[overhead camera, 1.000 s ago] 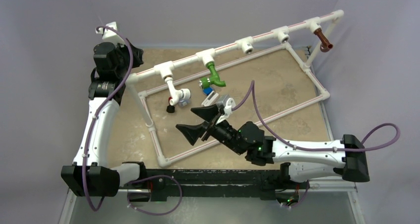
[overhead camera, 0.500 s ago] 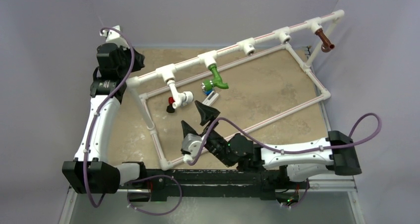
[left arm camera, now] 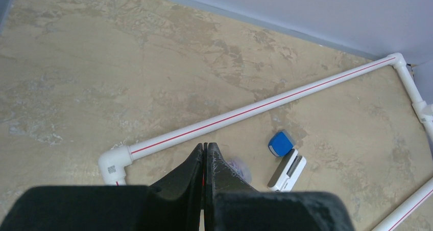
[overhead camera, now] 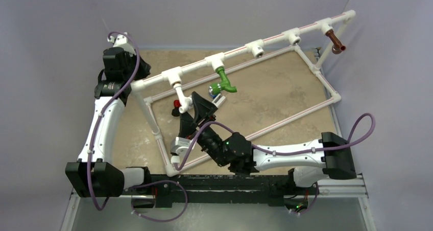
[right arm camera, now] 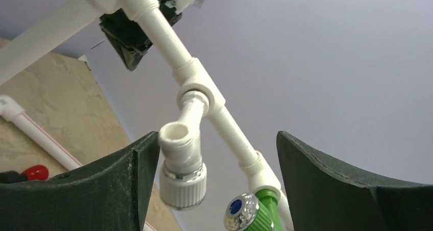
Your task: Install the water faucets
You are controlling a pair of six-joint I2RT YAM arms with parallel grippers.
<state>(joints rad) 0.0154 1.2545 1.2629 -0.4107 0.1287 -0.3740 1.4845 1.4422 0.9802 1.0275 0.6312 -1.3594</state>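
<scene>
The white faucet was flanked by the spread right end effector; tightening was judged in hand, closure upon it required next.

Table is a mottled tan slab. A white red-striped pipe frame sits across most of it. Inside the frame, toward the far-left corner, lie a little blue-and-white block and a red-and-black bit.

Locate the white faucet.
Top view, left of centre: the white faucet hangs from the leftmost tee of the upper pipe, beside the green faucet, between the open fingers of the right gripper.
</scene>
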